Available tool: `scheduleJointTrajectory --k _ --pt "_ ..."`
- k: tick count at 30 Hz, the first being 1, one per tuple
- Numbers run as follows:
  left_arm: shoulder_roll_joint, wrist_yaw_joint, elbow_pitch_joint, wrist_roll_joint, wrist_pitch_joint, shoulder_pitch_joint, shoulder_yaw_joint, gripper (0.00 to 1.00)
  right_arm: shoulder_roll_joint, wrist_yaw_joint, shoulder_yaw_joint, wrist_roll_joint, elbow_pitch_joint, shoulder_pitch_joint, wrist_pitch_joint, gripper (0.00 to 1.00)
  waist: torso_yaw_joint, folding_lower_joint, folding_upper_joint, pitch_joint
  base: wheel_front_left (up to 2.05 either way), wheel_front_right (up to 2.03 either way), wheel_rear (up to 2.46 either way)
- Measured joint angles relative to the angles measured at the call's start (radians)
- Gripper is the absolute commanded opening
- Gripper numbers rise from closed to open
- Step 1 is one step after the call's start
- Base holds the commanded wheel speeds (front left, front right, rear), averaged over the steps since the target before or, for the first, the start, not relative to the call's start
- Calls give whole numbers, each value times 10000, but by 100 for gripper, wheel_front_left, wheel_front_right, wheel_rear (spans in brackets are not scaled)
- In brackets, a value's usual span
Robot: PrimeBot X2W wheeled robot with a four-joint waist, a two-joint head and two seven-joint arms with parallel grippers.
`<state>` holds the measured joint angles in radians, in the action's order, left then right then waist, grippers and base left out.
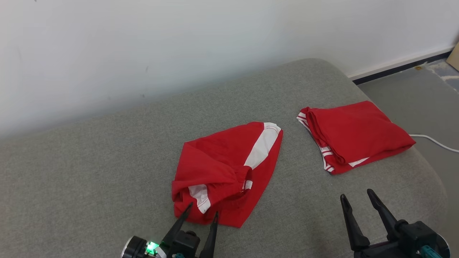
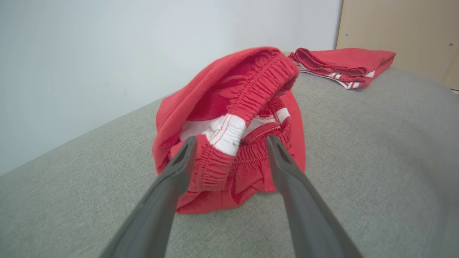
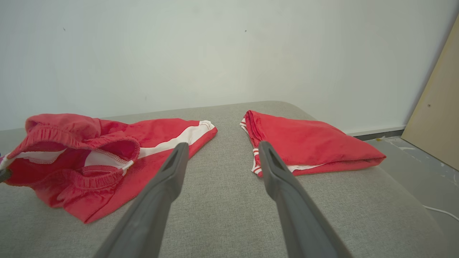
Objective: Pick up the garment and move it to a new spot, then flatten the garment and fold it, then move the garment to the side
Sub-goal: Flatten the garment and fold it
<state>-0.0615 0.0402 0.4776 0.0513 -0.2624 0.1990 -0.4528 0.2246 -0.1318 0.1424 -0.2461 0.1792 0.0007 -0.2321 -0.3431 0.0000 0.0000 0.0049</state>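
A crumpled pair of red shorts with white side stripes, the garment (image 1: 222, 168) (image 2: 233, 118) (image 3: 100, 157), lies in the middle of the grey cushion. My left gripper (image 1: 202, 209) (image 2: 231, 141) is open, its two fingertips straddling the bunched elastic waistband at the garment's near edge, nothing clamped. Over at the lower right, my right gripper (image 1: 356, 200) (image 3: 220, 147) stands open above bare cushion, apart from both red pieces.
A second red garment (image 1: 358, 134) (image 2: 344, 66) (image 3: 308, 145), folded, rests near the right end of the grey cushion (image 1: 89, 172). A white wall runs behind. Floor and a white cable (image 1: 434, 141) lie to the right, with a tan board (image 3: 439, 118) leaning there.
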Motion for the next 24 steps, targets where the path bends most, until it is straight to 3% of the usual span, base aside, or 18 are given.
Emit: scheduleJointTrajectory --k 8,9,10,11,16,24 --pt "46 410 940 79 0 735 159 100 -88 0 8 0 71 -83 -17 100 -111 0 0 129 0 0 0" --pt "48 493 1060 117 -2 803 184 63 -90 0 15 0 86 -104 -17 100 -103 0 0 137 0 0 0" --pt "52 512 1164 144 0 874 198 11 -92 0 13 0 98 -118 -21 100 -94 0 0 145 0 0 0" --pt "58 520 1212 240 0 931 228 0 -98 0 21 0 107 -134 -27 100 -82 0 0 150 0 0 0" --pt "79 500 619 794 0 1100 520 0 -121 0 27 0 161 -169 -50 100 27 0 0 157 0 0 0" --pt "98 -150 -527 1578 0 1767 90 0 -192 0 4 17 199 -161 -46 100 352 0 0 102 0 0 0"
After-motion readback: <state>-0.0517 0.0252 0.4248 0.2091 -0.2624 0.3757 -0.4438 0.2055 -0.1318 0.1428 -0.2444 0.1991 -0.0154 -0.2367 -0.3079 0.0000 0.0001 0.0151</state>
